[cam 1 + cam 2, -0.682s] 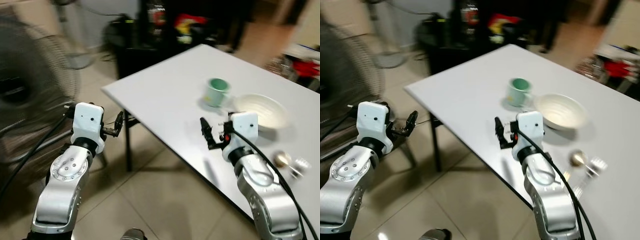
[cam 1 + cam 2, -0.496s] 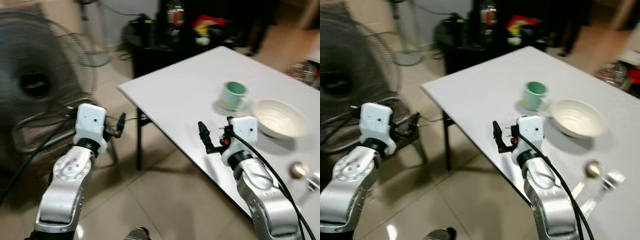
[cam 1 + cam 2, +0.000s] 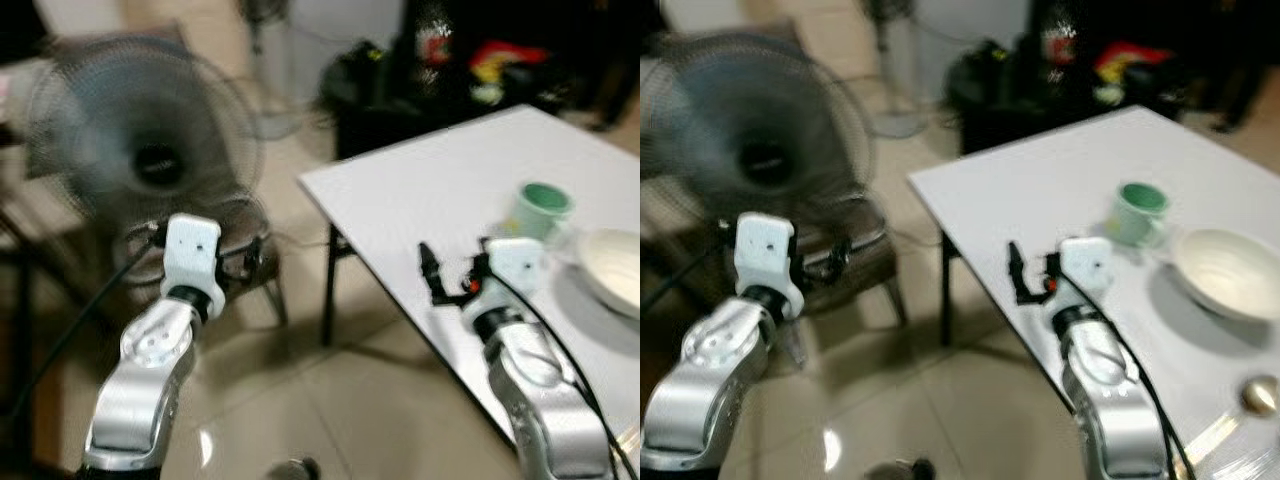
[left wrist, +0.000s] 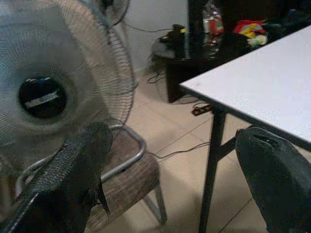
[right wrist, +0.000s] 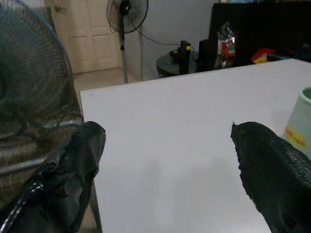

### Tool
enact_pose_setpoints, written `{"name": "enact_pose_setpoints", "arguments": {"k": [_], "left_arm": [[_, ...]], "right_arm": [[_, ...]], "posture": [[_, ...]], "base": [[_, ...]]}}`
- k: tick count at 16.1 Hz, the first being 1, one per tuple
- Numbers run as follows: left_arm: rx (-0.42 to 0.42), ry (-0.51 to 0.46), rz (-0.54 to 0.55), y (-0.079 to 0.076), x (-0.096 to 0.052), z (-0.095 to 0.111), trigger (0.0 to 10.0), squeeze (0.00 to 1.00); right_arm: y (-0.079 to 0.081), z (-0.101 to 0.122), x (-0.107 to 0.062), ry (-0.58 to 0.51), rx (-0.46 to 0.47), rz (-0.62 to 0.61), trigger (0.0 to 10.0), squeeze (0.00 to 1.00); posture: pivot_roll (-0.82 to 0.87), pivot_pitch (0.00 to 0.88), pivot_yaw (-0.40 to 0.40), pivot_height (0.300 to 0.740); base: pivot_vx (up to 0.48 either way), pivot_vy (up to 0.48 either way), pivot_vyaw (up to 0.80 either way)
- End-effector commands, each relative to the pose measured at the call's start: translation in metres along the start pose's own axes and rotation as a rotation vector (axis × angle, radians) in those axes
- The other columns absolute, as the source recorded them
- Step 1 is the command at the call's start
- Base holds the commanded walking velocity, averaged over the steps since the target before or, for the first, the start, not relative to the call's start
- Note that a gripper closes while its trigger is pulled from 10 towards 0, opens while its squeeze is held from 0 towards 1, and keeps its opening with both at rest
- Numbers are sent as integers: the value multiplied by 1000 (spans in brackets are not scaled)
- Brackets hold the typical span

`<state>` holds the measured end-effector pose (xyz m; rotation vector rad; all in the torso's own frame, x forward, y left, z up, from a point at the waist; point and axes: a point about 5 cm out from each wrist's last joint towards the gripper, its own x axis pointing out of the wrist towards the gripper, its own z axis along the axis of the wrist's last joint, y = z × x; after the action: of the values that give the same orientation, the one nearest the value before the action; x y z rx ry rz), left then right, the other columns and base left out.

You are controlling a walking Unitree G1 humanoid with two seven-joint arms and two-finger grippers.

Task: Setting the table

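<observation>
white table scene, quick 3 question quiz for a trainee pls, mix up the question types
1. True or false: the green cup stands on the white table beside the white bowl.
2. The right tool is: A) shut on the cup, B) open with nothing between its fingers, C) inside the bowl.
3. Fill in: the left tool is held over the floor in front of the standing ____.

Key: 1 true. 2 B. 3 fan.
</observation>
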<state>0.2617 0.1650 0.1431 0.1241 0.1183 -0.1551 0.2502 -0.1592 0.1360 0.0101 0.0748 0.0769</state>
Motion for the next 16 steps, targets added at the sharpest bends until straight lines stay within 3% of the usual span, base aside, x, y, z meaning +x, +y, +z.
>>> {"name": "enact_pose_setpoints", "arguments": {"k": [1,6,16], "left_arm": [[12,-4,-25,4,0,3,10000,0],[33,-51,-60,1,2,13,10000,0],[46,-62,-55,5,7,18,10000,0]], "right_arm": [[3,0,0,-5,23,8,10000,1000],[4,-6,6,22,43,-7,10000,1000],[7,-6,16,17,93,-17,10000,1000]], "posture": [[72,0,17,740],[80,0,8,740],[109,0,-16,740]], "base": [[0,0,800],[0,58,800],[0,459,800]]}}
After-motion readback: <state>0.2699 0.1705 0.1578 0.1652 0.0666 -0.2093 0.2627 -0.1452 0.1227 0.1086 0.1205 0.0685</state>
